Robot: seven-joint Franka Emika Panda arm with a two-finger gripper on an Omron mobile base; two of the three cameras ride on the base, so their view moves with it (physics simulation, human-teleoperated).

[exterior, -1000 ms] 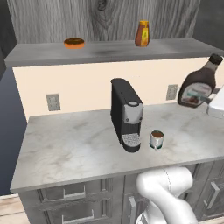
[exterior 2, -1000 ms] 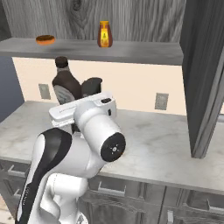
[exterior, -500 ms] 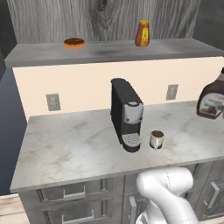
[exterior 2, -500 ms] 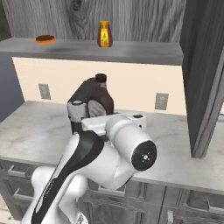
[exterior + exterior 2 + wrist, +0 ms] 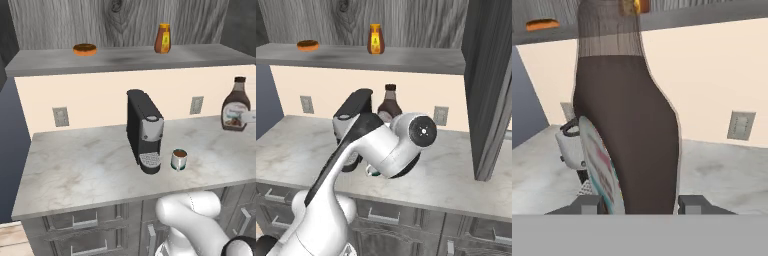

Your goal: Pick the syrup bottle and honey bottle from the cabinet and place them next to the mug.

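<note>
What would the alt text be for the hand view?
The brown syrup bottle stands upright between the two fingers, gripped near its base, close to the camera. Behind it are the marble counter, a cream wall with an outlet, and the coffee machine at left.

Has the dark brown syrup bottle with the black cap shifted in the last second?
Yes. In the left base view the dark brown syrup bottle has dropped below the grey cabinet ledge and turned upright, still right of the silvery mug.
</note>
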